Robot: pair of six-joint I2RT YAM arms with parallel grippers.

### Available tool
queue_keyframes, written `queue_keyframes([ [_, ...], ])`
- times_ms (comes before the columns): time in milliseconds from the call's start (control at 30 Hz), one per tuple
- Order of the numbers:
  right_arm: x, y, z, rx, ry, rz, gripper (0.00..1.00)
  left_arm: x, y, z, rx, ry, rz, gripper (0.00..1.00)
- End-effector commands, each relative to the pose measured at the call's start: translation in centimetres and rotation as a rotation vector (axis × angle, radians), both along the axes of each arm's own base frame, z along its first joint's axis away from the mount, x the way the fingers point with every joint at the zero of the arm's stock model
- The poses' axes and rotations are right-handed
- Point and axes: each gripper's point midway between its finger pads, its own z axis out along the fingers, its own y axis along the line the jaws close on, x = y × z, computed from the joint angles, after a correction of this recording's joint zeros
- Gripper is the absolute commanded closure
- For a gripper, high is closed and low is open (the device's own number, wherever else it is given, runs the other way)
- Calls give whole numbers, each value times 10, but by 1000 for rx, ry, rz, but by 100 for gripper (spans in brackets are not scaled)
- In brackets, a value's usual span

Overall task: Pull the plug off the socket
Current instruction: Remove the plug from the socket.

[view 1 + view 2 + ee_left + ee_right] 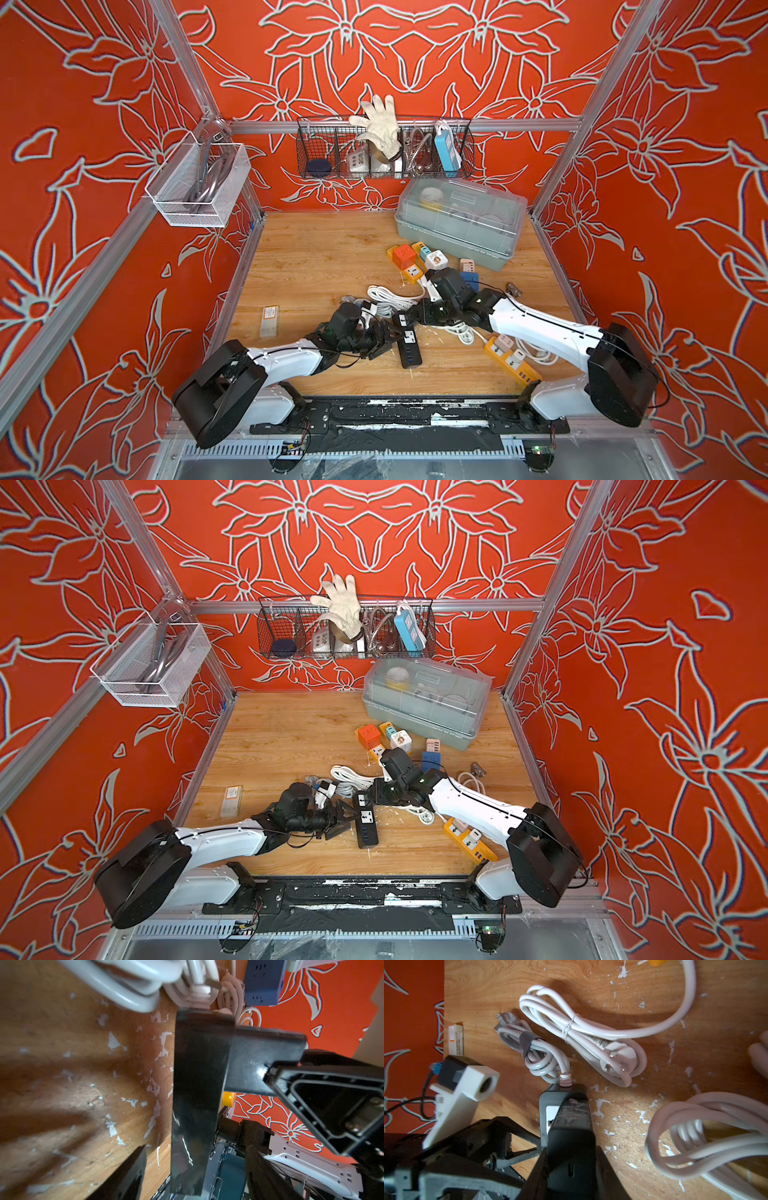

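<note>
A black power strip, the socket [411, 353] [368, 833], is held up above the wooden table near the front centre. A black plug [569, 1126] [264, 1059] sits against the strip's far end, over a white socket face. My right gripper [570, 1149] [410, 316] is shut on this plug, one finger on each side. My left gripper [196, 1147] [384, 334] straddles the strip [193, 1088] from the left. It is open, with a gap between each finger and the strip. In both top views the right gripper hides most of the plug.
White cable bundles [390, 297] [583, 1034] lie just behind the strip. A yellow power strip [513, 361] lies under the right arm. Orange and white socket cubes [402, 256], a blue socket [469, 278] and a lidded plastic box [461, 220] stand farther back. A small carton [270, 320] lies at the left.
</note>
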Motion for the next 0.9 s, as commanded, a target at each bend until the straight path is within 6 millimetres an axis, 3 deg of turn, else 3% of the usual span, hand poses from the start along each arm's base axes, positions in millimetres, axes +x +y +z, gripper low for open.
queue_keyframes([
  [0,7,20,28,147,-26,6,89,4,-15,10,-41,-34,-51,26],
  [100,7,20,26,149,-15,9,89,4,-20,1,-20,-7,-64,28],
  [300,4,20,15,140,15,16,88,5,-23,-12,-8,33,-69,42],
  [500,6,17,11,150,32,5,89,7,-23,-13,-14,43,-53,62],
  [633,4,9,14,151,30,-14,89,8,-15,-29,39,124,2,84],
  [767,-4,13,23,168,42,-26,89,6,-10,-46,67,225,35,86],
  [867,10,5,33,115,25,-39,88,0,-7,-62,118,277,17,87],
])
